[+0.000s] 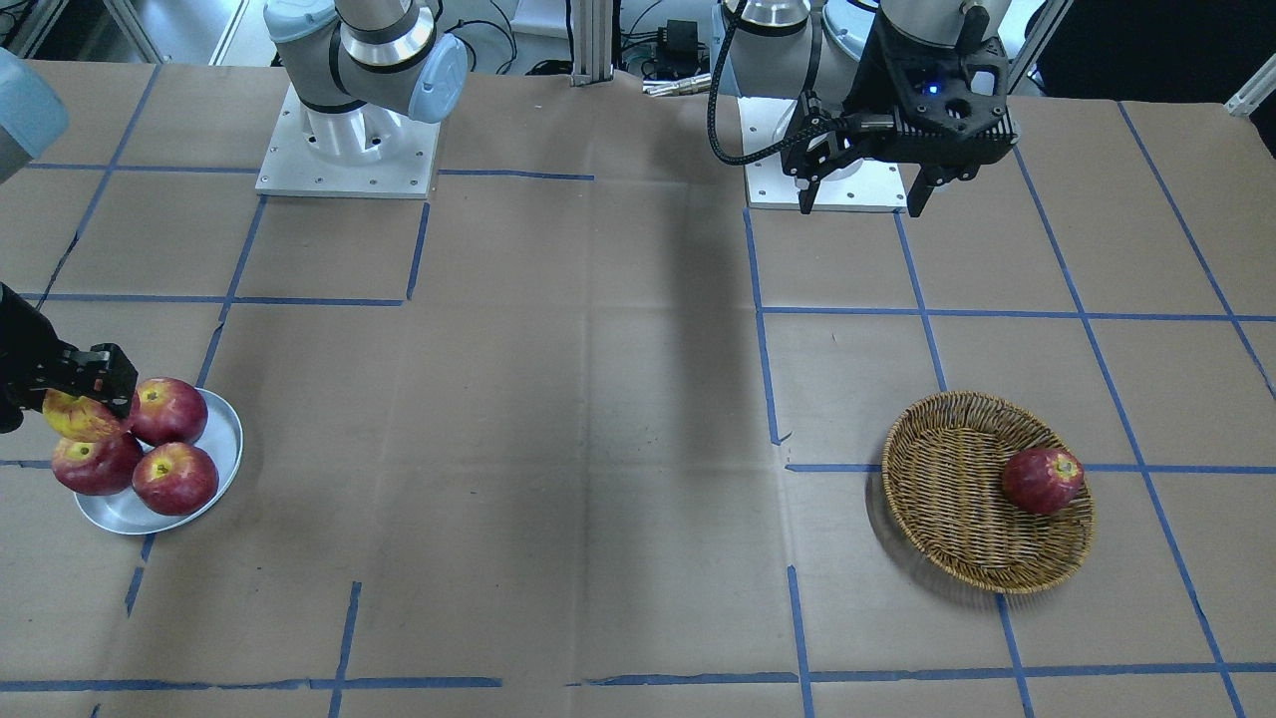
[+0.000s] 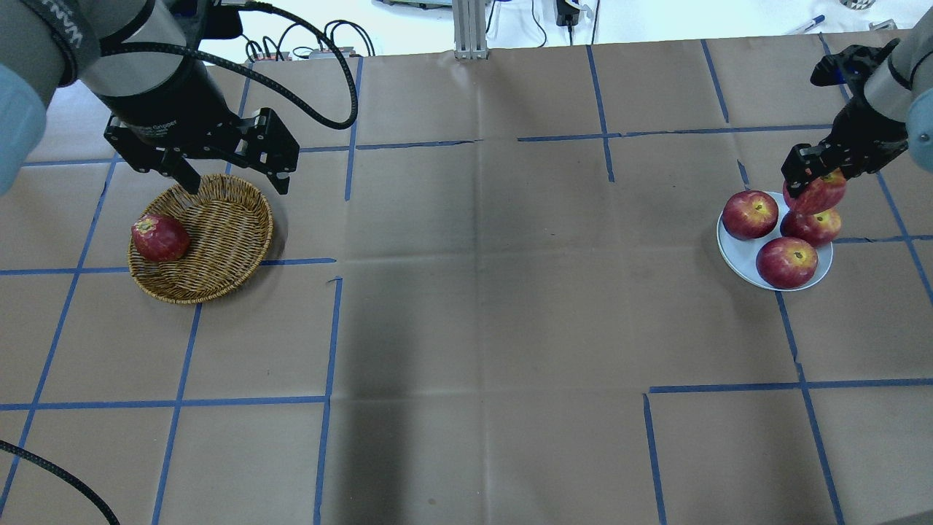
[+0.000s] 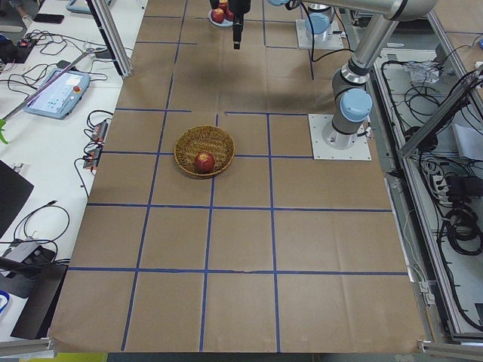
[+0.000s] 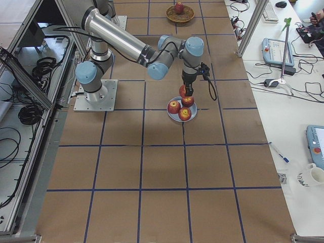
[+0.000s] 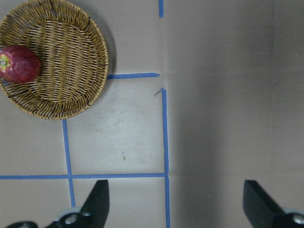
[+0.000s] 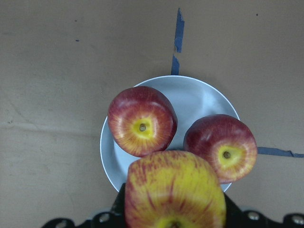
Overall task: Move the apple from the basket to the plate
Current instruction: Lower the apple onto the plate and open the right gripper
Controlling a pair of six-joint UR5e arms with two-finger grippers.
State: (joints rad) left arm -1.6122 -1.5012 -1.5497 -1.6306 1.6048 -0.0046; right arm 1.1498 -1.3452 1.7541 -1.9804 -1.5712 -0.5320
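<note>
Jaws: right gripper (image 2: 813,181) clamps the apple (image 6: 173,194); left gripper (image 2: 235,184) wide, empty.
Progress: apple over the plate (image 6: 204,95).
Yours still: lower, release.

Left claw (image 2: 235,184) spread wide; right claw (image 2: 816,181) clamping apple (image 6: 173,190).

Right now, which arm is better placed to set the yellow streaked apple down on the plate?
Right. The right gripper is shut on the apple over the plate, next to three red apples. The left gripper hangs open near the basket, at the table's far end from the plate.
</note>
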